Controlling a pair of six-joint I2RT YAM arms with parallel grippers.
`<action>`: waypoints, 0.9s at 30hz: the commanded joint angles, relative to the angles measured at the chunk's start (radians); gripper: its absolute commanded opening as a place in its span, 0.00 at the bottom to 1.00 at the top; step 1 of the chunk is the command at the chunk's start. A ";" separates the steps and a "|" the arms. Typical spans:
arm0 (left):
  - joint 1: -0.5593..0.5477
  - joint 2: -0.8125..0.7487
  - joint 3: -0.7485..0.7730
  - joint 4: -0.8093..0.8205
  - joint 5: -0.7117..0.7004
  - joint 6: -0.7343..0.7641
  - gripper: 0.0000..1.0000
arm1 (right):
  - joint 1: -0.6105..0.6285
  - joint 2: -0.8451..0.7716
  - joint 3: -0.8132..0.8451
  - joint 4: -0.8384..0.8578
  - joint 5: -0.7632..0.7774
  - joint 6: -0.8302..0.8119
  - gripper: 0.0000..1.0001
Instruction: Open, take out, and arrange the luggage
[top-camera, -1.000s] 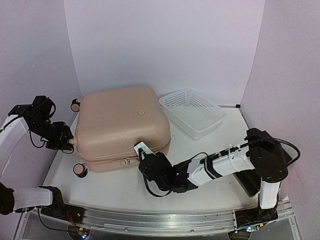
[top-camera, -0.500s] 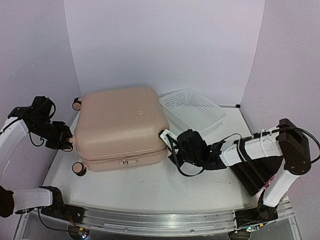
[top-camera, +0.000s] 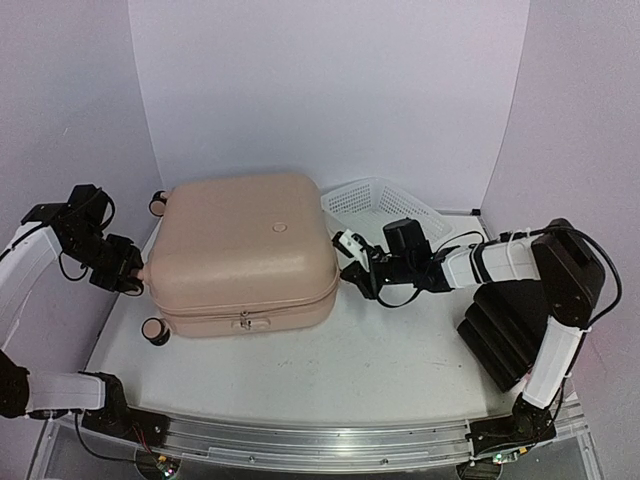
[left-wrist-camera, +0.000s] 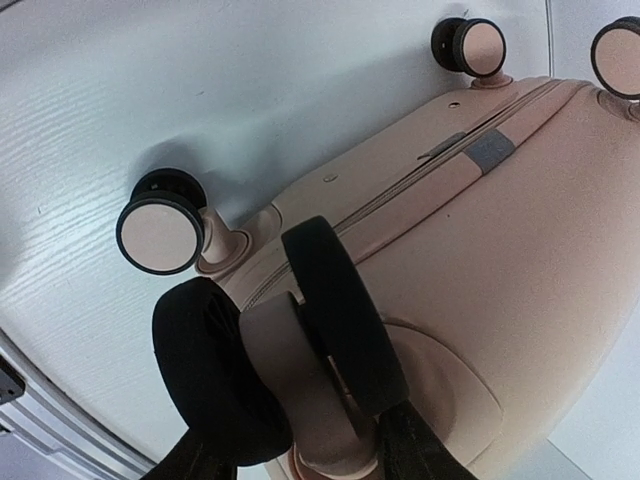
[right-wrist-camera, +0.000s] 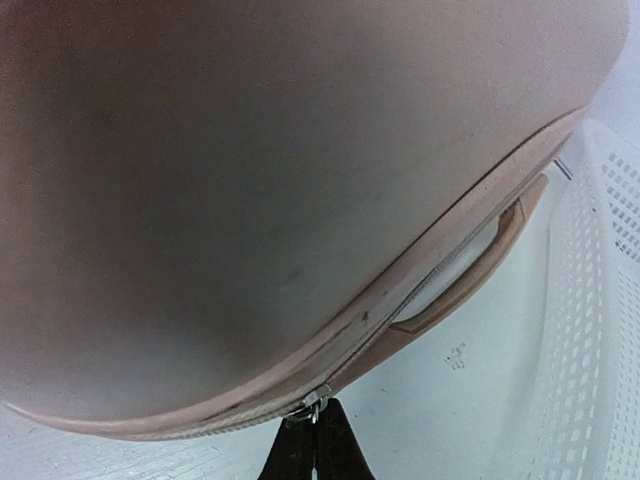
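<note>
The luggage (top-camera: 245, 250) is a big pale pink suitcase lying flat on the table with its lid down. My left gripper (top-camera: 130, 275) is at its left end, shut on one pink-and-black double wheel (left-wrist-camera: 290, 370); in the left wrist view my left gripper (left-wrist-camera: 300, 445) has a black finger on each side of that wheel. My right gripper (top-camera: 347, 268) is at the suitcase's right side, shut on the small metal zipper pull (right-wrist-camera: 312, 405), which sits on the zipper seam just ahead of my right gripper (right-wrist-camera: 315, 450). The pink side handle (right-wrist-camera: 480, 260) lies further along the seam.
A white mesh basket (top-camera: 385, 205) stands right behind my right arm, and its wall (right-wrist-camera: 600, 300) is close beside the suitcase. A black stacked block (top-camera: 505, 335) lies at the right. Other wheels (top-camera: 152, 332) stick out at the left end near the side wall.
My right gripper has carried the zipper pull from the front edge round the front right corner to the right side. The suitcase has hardly moved. The left gripper kept its hold.
</note>
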 joint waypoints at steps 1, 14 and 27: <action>0.010 0.114 0.027 -0.062 -0.245 0.360 0.26 | -0.048 0.031 0.064 0.016 -0.218 -0.032 0.00; 0.010 0.191 0.114 0.181 -0.104 0.869 0.59 | 0.354 0.023 0.000 0.146 0.012 0.231 0.00; -0.175 -0.047 0.189 0.154 -0.118 1.007 1.00 | 0.486 -0.007 -0.047 0.152 0.161 0.376 0.00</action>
